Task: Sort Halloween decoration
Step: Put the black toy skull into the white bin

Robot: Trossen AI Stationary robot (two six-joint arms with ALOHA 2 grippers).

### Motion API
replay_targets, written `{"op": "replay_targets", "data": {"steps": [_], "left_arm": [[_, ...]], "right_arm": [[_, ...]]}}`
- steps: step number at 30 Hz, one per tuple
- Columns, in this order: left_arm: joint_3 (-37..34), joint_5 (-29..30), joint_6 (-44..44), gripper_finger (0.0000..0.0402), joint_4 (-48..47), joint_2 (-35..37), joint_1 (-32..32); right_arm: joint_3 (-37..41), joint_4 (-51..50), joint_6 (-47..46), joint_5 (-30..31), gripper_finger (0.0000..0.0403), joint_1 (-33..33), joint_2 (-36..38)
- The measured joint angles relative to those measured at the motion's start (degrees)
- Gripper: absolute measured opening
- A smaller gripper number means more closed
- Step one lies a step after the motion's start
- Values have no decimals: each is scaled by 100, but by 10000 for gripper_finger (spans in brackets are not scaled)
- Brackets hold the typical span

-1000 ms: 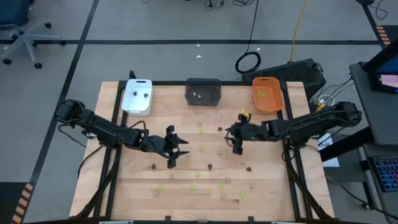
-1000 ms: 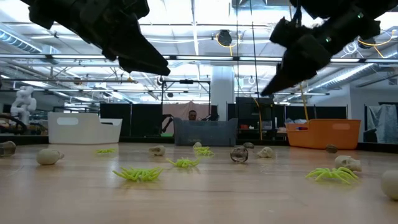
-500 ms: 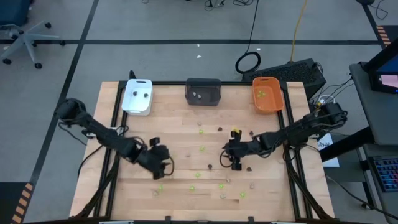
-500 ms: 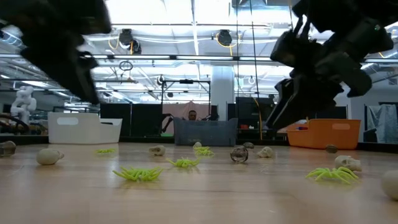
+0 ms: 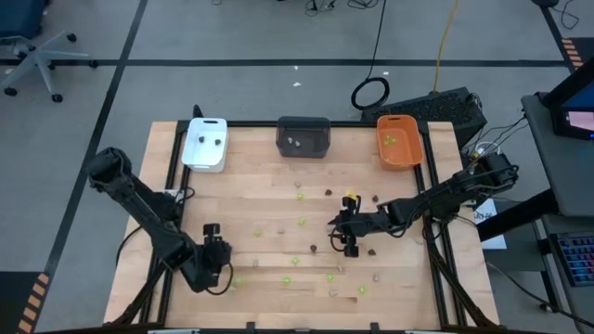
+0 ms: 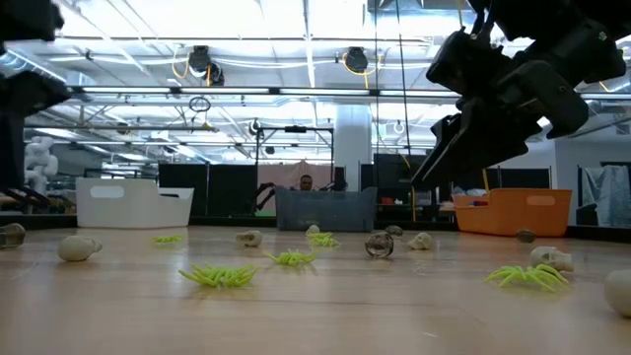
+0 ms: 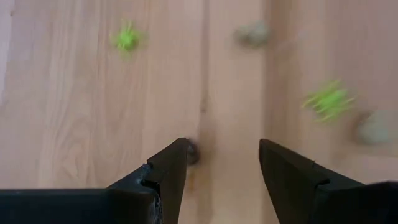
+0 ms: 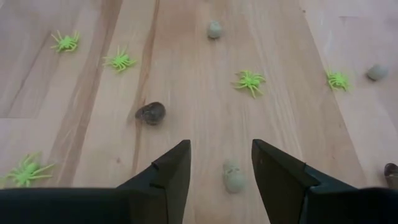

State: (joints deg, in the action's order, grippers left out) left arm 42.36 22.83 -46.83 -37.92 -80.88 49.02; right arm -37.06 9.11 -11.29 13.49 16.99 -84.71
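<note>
Tiny Halloween decoration pieces lie scattered on the wooden table [image 5: 278, 186]: lime green spiders [image 8: 249, 81], pale beige skulls [image 8: 234, 176] and dark pieces [image 8: 151, 113]. My left gripper [image 7: 224, 149] hovers open over the table's near left part [image 5: 224, 267], pointing steeply down. A dark piece [image 7: 193, 152] lies just past one of its fingertips. My right gripper [image 8: 219, 152] stands open right of centre [image 5: 342, 241], slanting down, with the beige skull on the table ahead of its gap. Neither holds anything.
Three trays line the far edge: white [image 5: 205, 144], dark grey [image 5: 303, 136] and orange [image 5: 399, 141], each with a few pieces inside. More spiders [image 6: 219, 276] and skulls [image 6: 77, 248] lie near the front edge. A person shows in the room behind.
My left gripper has swung from the table's middle toward the near left corner, sinking a little and tipping more steeply down. My right gripper has moved toward the near edge and lower, then held still. Both stayed open. No piece has moved.
</note>
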Motion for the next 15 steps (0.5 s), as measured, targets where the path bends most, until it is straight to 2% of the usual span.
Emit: {"op": "replay_targets", "data": {"steps": [9,15], "left_arm": [[-187,416,-102,195,-17,-457,89],[-187,498,-558,195,29,-668,89]], "right_arm": [[0,14,12,14,155,-2,0],[0,13,35,16,155,-2,0]]}}
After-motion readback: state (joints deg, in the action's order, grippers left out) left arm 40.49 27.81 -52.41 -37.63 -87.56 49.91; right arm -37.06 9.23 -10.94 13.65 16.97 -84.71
